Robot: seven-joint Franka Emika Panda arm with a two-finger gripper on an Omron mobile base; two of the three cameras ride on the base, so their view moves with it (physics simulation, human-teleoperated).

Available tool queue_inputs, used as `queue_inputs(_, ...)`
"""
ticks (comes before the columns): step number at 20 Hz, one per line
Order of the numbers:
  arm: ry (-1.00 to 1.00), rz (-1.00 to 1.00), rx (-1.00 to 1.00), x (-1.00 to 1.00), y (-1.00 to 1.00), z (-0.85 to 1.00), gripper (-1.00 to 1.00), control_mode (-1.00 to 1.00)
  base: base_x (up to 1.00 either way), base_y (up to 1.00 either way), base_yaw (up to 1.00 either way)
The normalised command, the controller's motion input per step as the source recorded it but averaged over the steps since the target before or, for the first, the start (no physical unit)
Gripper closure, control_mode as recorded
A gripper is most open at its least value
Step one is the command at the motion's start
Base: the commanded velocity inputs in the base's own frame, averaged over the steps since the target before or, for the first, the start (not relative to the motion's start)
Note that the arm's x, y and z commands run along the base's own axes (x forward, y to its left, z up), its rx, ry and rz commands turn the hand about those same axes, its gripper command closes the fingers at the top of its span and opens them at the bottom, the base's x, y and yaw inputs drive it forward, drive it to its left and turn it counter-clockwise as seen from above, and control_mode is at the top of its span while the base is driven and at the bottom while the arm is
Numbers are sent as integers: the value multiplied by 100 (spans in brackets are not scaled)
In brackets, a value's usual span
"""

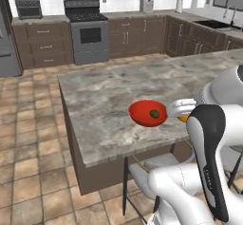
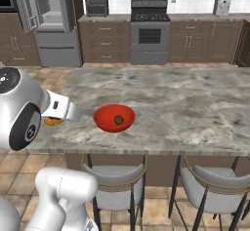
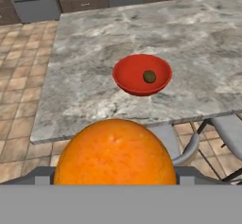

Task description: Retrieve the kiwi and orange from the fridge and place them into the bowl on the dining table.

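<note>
Arm bent low at table's (image 2: 185,103) near edge, hand level, aimed at bowl (image 2: 114,118); gripper (image 3: 116,173) fingers spread wide, pinching orange (image 3: 116,152) off the edge; bowl near same edge w/ kiwi (image 3: 149,76) inside; fridge (image 2: 53,25) open

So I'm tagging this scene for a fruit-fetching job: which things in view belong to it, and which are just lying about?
Belongs to the job:
- orange, held in the tool
- kiwi, already in the bowl
- red bowl
- dining table
- fridge, door open

Just lying about:
- stove
- toaster
- stools
- sink
</note>
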Motion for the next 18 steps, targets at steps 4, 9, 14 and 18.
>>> queue_inputs(4, 0, 0, 0, 0, 0, 0, 100, 100, 19, -67, 14)
queue_inputs(9, 0, 0, 0, 0, 0, 0, 100, 100, 20, -48, 11)
queue_inputs(14, 0, 0, 0, 0, 0, 0, 100, 100, 33, -31, 17)
queue_inputs(18, 1, 2, 3, 13, -9, -1, 100, -100, 13, -8, 6)
